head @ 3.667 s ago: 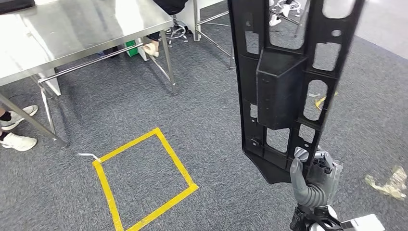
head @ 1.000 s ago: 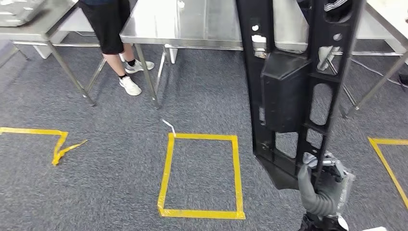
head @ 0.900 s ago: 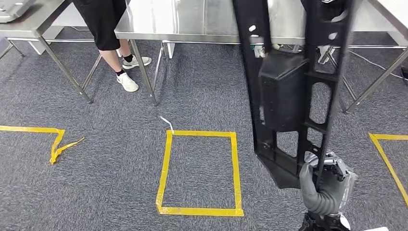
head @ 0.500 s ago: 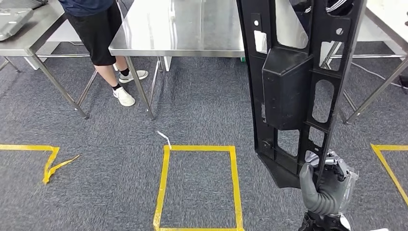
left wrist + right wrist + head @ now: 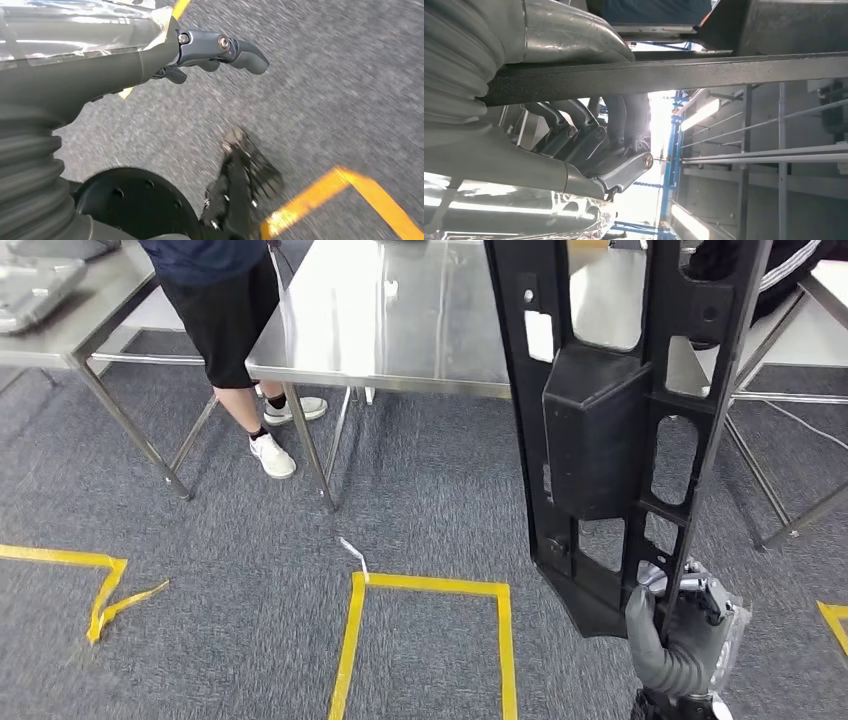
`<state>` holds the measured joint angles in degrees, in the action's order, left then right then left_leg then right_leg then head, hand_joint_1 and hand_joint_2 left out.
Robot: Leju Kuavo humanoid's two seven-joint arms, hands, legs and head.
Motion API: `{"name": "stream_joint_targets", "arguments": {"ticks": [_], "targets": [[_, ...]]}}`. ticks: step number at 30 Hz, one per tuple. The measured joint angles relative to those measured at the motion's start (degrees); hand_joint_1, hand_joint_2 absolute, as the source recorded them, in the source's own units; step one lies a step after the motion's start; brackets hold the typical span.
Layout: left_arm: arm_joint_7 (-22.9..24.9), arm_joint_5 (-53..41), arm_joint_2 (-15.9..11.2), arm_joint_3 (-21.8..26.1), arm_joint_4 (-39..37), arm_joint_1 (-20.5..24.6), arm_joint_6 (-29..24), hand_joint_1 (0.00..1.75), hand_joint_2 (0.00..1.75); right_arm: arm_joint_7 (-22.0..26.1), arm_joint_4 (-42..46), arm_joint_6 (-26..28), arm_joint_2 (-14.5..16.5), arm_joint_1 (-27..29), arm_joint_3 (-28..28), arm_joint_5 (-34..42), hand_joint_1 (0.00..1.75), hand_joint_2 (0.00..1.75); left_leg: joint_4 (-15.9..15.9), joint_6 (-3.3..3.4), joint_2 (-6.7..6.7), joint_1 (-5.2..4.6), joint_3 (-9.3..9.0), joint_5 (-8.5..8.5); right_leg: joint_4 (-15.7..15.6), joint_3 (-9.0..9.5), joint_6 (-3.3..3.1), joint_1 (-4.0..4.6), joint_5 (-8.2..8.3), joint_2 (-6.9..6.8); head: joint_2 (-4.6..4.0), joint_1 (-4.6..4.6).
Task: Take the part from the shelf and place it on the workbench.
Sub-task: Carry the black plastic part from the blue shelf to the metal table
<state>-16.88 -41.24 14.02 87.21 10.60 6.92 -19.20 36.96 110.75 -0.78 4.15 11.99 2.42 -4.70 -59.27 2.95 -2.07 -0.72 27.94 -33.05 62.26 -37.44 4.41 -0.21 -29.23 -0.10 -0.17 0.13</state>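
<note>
The part [image 5: 600, 430] is a long black plastic frame with cut-outs and a boxy block in its middle. It stands upright in the head view, right of centre. My right hand [image 5: 685, 640] grips its lower end at the bottom right. In the right wrist view its fingers [image 5: 589, 135] wrap around a black bar of the part [image 5: 699, 75]. The steel workbench [image 5: 400, 310] stands ahead, partly hidden behind the part. My left hand [image 5: 210, 50] hangs over the grey carpet, fingers loose, holding nothing.
A person [image 5: 215, 310] in black shorts stands at the workbench's left corner. Another steel table [image 5: 60, 300] is at far left and one more table [image 5: 800, 330] at right. A yellow tape square [image 5: 425, 640] marks the carpet before the bench leg [image 5: 310, 445].
The whole scene has shifted as the camera moved: the workbench now sits a little lower and the tape square has slid down the picture. The part stays upright in my right hand.
</note>
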Motion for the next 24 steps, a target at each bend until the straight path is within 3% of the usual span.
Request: {"name": "stream_joint_targets", "arguments": {"ticks": [1, 2, 4, 6, 7, 9, 10, 11, 12, 15, 16, 19, 20, 22, 24], "targets": [[-0.1, 0.1, 0.0, 0.0, 0.0, 0.0, 0.0, 0.0, 1.75, -0.2, 0.0, 0.1, 0.0, 0.0, 0.0, -0.1, 1.75, 1.75, 0.1, -0.32, -0.03, 0.02, -0.58, -0.57, -0.9, 0.46, -0.44, 0.18, 2.81, 0.01, -0.01, -0.06], [-0.2, 0.1, 0.1, 0.0, 0.0, 0.1, -0.1, 0.0, 1.75, -0.3, 0.0, 0.1, 0.0, -0.2, 0.0, -0.2, 1.75, 1.75, 0.1, -0.6, 0.01, 0.07, -1.08, -0.66, -1.6, 1.06, -1.57, 0.38, 3.09, 0.06, 0.01, -0.09], [-0.2, 0.2, 0.2, 0.0, 0.0, 0.4, -0.2, 0.0, 1.75, -0.5, 0.1, 0.2, 0.0, -0.5, 0.1, -0.4, 1.75, 1.75, -2.3, -1.1, 0.39, 0.18, -0.13, 0.64, -2.7, 2.95, -3.17, 0.05, 2.37, 0.29, 0.01, -0.13], [-0.2, 0.3, 0.4, 0.0, 0.0, 0.6, -0.3, 0.0, 1.75, -0.6, 0.0, 0.2, 0.1, -0.8, 0.1, -0.5, 1.75, 1.75, -9.0, -1.69, 1.0, 0.33, 4.24, 2.15, -3.7, 5.34, -4.34, -0.3, 1.3, 0.26, 0.02, -0.24], [-0.2, 0.3, 0.5, 0.0, 0.0, 0.6, -0.3, 0.0, 1.75, -0.7, 0.0, 0.2, 0.1, -0.9, 0.1, -0.6, 1.75, 1.75, -12.5, -2.01, 1.26, 0.45, 7.04, 1.69, -4.1, 6.55, -4.73, -0.29, 0.58, 0.19, 0.02, -0.3], [-0.1, 0.4, 0.5, 0.0, 0.0, 0.5, -0.5, 0.0, 1.75, -0.9, -0.1, 0.3, 0.1, -1.0, 0.0, -0.8, 1.75, 1.75, -16.3, -2.49, 1.53, 0.72, 12.14, -2.02, -4.8, 9.04, -4.93, -0.34, -1.07, 0.28, 0.02, -0.32], [-0.1, 0.5, 0.5, 0.0, 0.0, 0.5, -0.5, 0.0, 1.75, -1.0, -0.2, 0.4, 0.1, -1.0, 0.0, -0.9, 1.75, 1.75, -16.2, -2.63, 1.6, 0.79, 13.85, -3.86, -5.0, 10.42, -4.9, -0.36, -1.99, 0.38, 0.02, -0.33], [-0.1, 0.5, 0.5, 0.0, 0.0, 0.4, -0.6, 0.0, 1.75, -1.0, -0.3, 0.4, 0.1, -1.0, 0.0, -0.9, 1.75, 1.75, -14.7, -2.62, 1.65, 0.82, 14.87, -4.53, -5.2, 11.77, -4.85, -0.38, -2.97, 0.47, 0.02, -0.33], [-0.1, 0.5, 0.5, 0.0, 0.0, 0.4, -0.6, 0.0, 1.75, -1.0, -0.4, 0.4, 0.1, -1.1, 0.0, -0.9, 1.75, 1.75, -12.1, -2.44, 1.67, 0.79, 15.32, -3.32, -5.5, 13.22, -4.77, -0.38, -3.98, 0.53, 0.01, -0.33], [-0.1, 0.5, 0.4, 0.0, 0.1, 0.3, -0.7, 0.0, 1.75, -1.1, -0.8, 0.4, 0.2, -1.5, 0.0, -0.9, 1.75, 1.75, -2.7, -1.03, 1.54, 0.08, 14.7, 7.38, -7.2, 17.2, -4.35, -0.24, -6.65, 0.8, 0.01, -0.34], [-0.1, 0.5, 0.4, 0.0, 0.1, 0.3, -0.8, 0.0, 1.75, -1.2, -0.9, 0.4, 0.2, -1.7, -0.1, -0.9, 1.75, 1.75, -1.0, -0.66, 1.4, -0.2, 14.08, 9.46, -8.1, 18.8, -4.11, -0.11, -7.0, 0.96, 0.02, -0.42], [-0.1, 0.6, 0.6, 0.0, 0.1, 0.4, -1.0, 0.0, 1.75, -1.3, -1.1, 0.4, 0.1, -2.1, -0.3, -1.0, 1.75, 1.75, 1.7, 0.11, 1.06, -0.22, 10.97, 10.3, -8.1, 21.45, -2.56, 0.3, -5.54, 1.15, 0.01, -0.54], [-0.1, 0.7, 0.7, 0.0, 0.1, 0.4, -1.0, 0.0, 1.75, -1.4, -1.2, 0.4, 0.1, -2.4, -0.4, -1.0, 1.75, 1.75, 2.2, 0.52, 1.19, -0.12, 9.82, 10.88, -5.8, 20.51, -2.21, 0.32, -5.01, 1.04, 0.0, -0.41], [-0.2, 0.9, 0.8, 0.0, 0.2, 0.5, -0.9, 0.0, 1.75, -1.4, -1.5, 0.4, 0.1, -2.9, -0.5, -1.0, 1.75, 1.75, 2.9, 1.28, 1.5, -0.05, 7.74, 11.66, 1.9, 16.14, -2.59, 0.19, -6.08, 0.78, -0.01, -0.2], [-0.3, 1.0, 0.8, 0.0, 0.2, 0.5, -0.9, 0.0, 1.75, -1.5, -1.8, 0.4, 0.0, -3.0, -0.5, -1.0, 1.75, 1.75, 3.3, 1.53, 1.28, 0.0, 6.32, 10.55, 8.1, 10.01, -3.43, 0.07, -10.31, 0.74, 0.0, -0.06]]}}
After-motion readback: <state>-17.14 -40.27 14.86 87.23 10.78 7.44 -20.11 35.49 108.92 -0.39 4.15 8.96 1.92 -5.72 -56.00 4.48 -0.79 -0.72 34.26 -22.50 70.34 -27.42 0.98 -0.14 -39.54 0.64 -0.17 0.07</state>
